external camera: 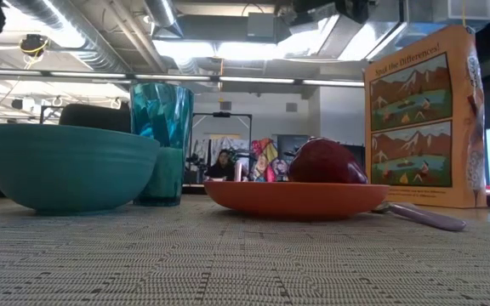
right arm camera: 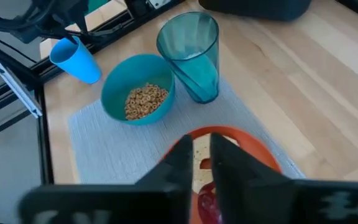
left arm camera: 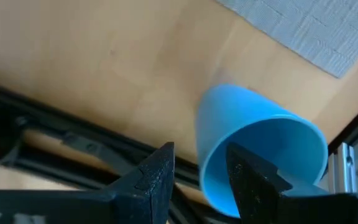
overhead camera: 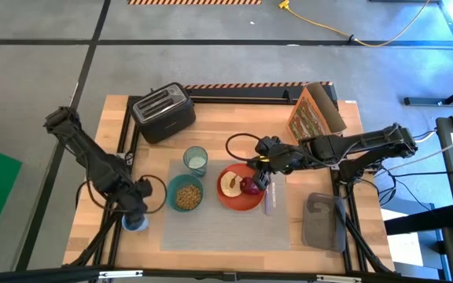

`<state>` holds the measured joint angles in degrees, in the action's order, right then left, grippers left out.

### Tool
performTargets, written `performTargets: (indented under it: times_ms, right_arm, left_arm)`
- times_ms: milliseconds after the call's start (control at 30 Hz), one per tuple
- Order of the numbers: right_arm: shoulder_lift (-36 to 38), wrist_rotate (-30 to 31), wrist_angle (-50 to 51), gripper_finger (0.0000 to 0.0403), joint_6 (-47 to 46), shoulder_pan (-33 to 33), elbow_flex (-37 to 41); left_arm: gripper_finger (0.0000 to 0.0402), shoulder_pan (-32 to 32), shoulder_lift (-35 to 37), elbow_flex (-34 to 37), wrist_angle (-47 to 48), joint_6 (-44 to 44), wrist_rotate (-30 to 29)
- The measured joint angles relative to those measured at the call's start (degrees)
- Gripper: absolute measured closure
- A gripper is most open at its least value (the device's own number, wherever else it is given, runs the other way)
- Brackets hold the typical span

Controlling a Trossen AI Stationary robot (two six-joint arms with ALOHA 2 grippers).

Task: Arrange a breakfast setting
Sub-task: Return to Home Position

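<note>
right gripper point(right arm camera: 202, 142) hangs just over the orange-red plate point(overhead camera: 233, 204). fingers point(right arm camera: 182, 165) are only a sliver apart w/ nothing between them, so it's empty. imo its next job is just to lift straight up and pull away w/o clipping the red apple point(external camera: 327, 161) or the toast slice point(overhead camera: 228, 183) right under it.

slim pale utensil point(overhead camera: 270, 198) lies just beside the plate on the right, prob so it's handy for whoever eats. teal bowl point(right arm camera: 137, 93) w/ cereal rings sits on the plate's other side. translucent green glass point(right arm camera: 191, 53) is just beyond the bowl, toward the toaster point(overhead camera: 163, 112), at the mat's far edge. everything's on the grey placemat point(overhead camera: 226, 228), so the setting looks basically complete to me.

left gripper point(left arm camera: 201, 155) is off the mat near the table's left edge, part open over a blue cup point(left arm camera: 260, 149). one finger's over the cup's mouth, not pinching the wall afaict. cereal box point(external camera: 419, 119) stands off the mat, by the right arm.
</note>
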<state>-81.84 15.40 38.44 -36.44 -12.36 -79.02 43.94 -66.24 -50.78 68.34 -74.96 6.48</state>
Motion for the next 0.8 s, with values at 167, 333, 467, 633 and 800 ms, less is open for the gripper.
performTargets:
  times_ms: [167,333,467,633,800]
  right_arm:
    - [0.0,-1.37,0.14,0.0295,-1.38,0.0,0.0]
    - [0.0,0.59,0.07,0.0228,-5.42,0.0,0.0]
    - [1.82,1.79,-0.41,0.0207,-4.63,-0.38,-2.18]
    - [6.59,1.62,-1.56,0.0227,9.78,-3.15,-10.95]
    - [9.35,-2.75,-0.61,0.0322,22.28,-7.76,-19.36]
  left_arm:
    - [0.0262,1.42,0.0,1.85,-3.48,-0.02,0.54]
    - [0.0262,1.35,0.24,1.21,-2.6,-0.1,0.26]
    - [0.0262,0.23,0.74,-3.09,-2.39,0.76,-2.83]
    - [0.0262,-2.46,3.54,-14.43,-2.92,9.6,-22.73]
    - [0.0262,-7.11,6.59,-25.08,-13.84,30.36,-42.1]
